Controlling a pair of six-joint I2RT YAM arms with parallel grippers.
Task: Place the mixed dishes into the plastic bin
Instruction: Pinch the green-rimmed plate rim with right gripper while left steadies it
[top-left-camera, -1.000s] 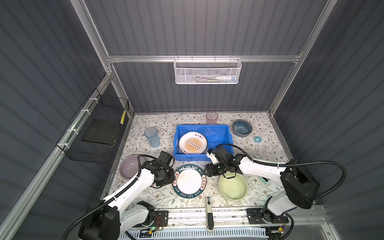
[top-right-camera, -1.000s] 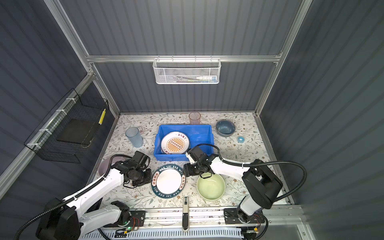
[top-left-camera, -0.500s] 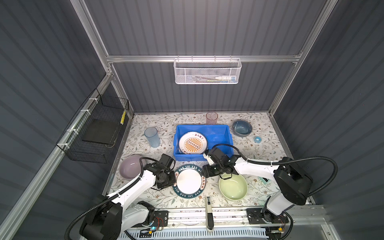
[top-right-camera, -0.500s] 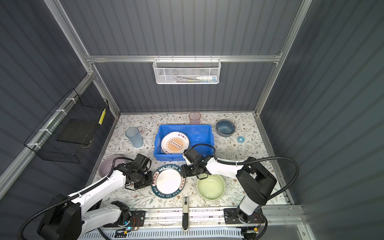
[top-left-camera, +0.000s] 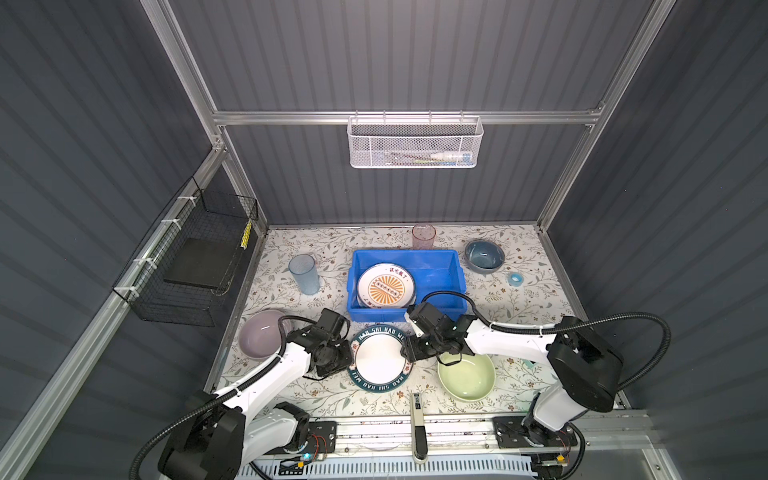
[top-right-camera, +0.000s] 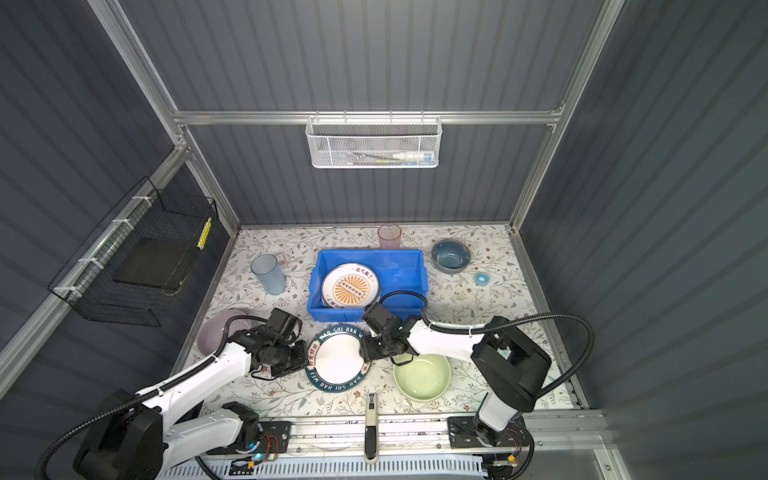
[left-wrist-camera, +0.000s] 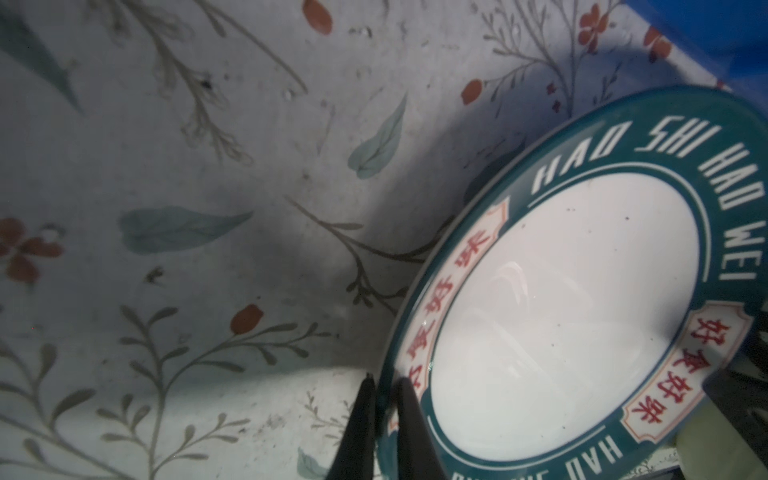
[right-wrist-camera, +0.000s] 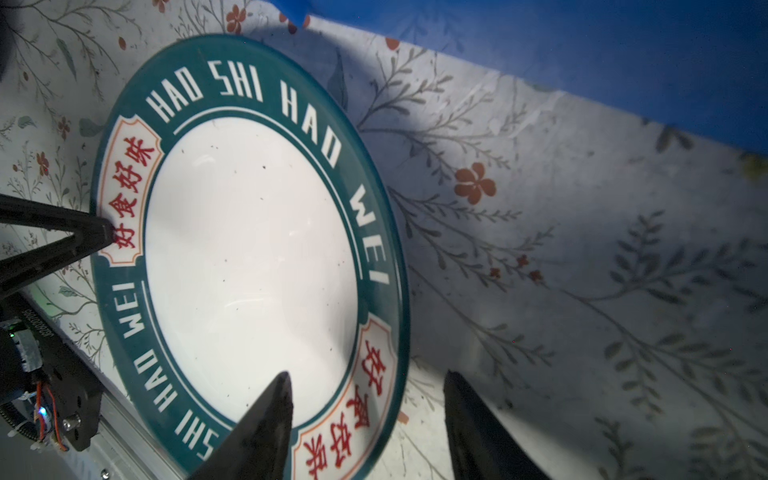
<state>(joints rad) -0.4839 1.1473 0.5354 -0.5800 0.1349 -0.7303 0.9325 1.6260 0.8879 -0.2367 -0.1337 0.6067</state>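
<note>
The green lettered-rim plate (top-left-camera: 380, 359) (top-right-camera: 338, 359) lies on the floral table in front of the blue plastic bin (top-left-camera: 436, 274) (top-right-camera: 399, 270). My left gripper (top-left-camera: 351, 359) (left-wrist-camera: 384, 386) is shut on the plate's (left-wrist-camera: 561, 311) left rim. My right gripper (top-left-camera: 405, 353) (right-wrist-camera: 368, 376) is open, with one finger over the plate (right-wrist-camera: 249, 249) and one outside its right rim. An orange-sunburst plate (top-left-camera: 386, 286) lies in the bin. Around it stand a pale green bowl (top-left-camera: 467, 376), a lilac bowl (top-left-camera: 262, 338), a grey-blue bowl (top-left-camera: 484, 255), a blue tumbler (top-left-camera: 304, 274) and a pink tumbler (top-left-camera: 424, 236).
A small teal tape roll (top-left-camera: 515, 278) sits at the right. A white mesh basket (top-left-camera: 415, 143) hangs on the back wall and a black wire basket (top-left-camera: 195, 257) on the left wall. A black-handled tool (top-left-camera: 417, 424) lies on the front rail.
My left gripper has closed onto the plate's left rim. My right gripper has come down a little and straddles the plate's right rim.
</note>
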